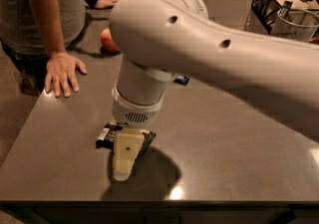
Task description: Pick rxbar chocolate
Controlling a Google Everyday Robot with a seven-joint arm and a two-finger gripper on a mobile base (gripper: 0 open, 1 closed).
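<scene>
Tool: the tool (123,161) hangs tip-down near the front of the desk (229,158), at about 7 o'clock from the desk's middle. Whether it is open or closed cannot be told.
Rxbar chocolate: the rxbar chocolate (106,135) lies flat directly under the tool, its black wrapper showing at 10 and 2 o'clock of the pale tool body. Contact cannot be told.
Why so: a straight-down approach likely suits a thin, flat bar that offers only its edges.
Arm: the bulky arm (199,54) reaches in from 3 o'clock and hides the desk's middle.
Edges: the front edge is near, at 6 o'clock of the tool, so there is little slack that way.
Open room: bare desk lies toward 3 o'clock. From the tool, the person's hand (62,71) is at 11, the apple (106,42) at 12 and a second bar (182,79) at 1, all well apart.
</scene>
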